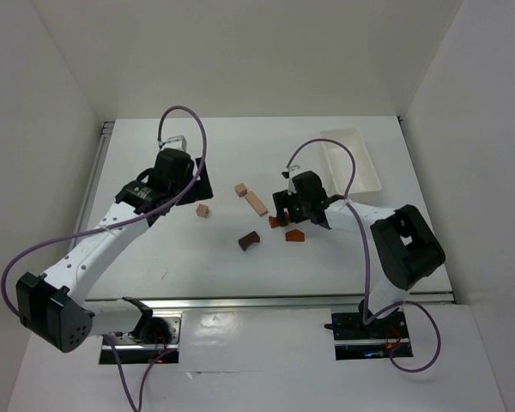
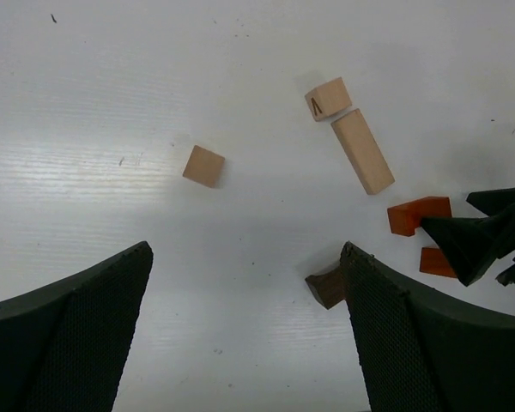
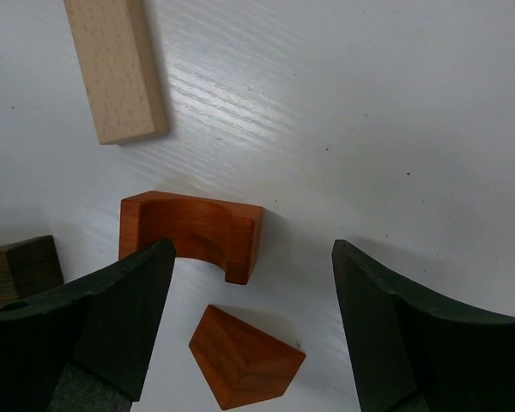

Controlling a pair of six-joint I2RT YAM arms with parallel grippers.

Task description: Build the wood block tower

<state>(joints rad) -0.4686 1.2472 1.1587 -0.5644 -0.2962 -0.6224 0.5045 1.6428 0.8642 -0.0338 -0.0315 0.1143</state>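
The wood blocks lie loose and unstacked on the white table [image 1: 197, 257]. A tan cube [image 2: 204, 166] sits alone, ahead of my open, empty left gripper [image 2: 246, 257] [image 1: 190, 184]. A second tan cube [image 2: 328, 98] touches the end of a tan bar [image 2: 362, 151] [image 3: 118, 64]. An orange-red arch piece [image 3: 191, 232] [image 1: 277, 221] and an orange-red house-shaped piece [image 3: 245, 356] [image 1: 294, 234] lie under my right gripper [image 3: 253, 257] [image 1: 297, 219]. That gripper is open, with the arch piece between its jaws and untouched. A dark brown block [image 2: 329, 286] [image 1: 250, 240] lies nearby.
A white rectangular tray [image 1: 352, 159] stands at the back right, behind the right arm. White walls close in the table on the left, back and right. A metal rail [image 1: 266, 300] runs along the near edge.
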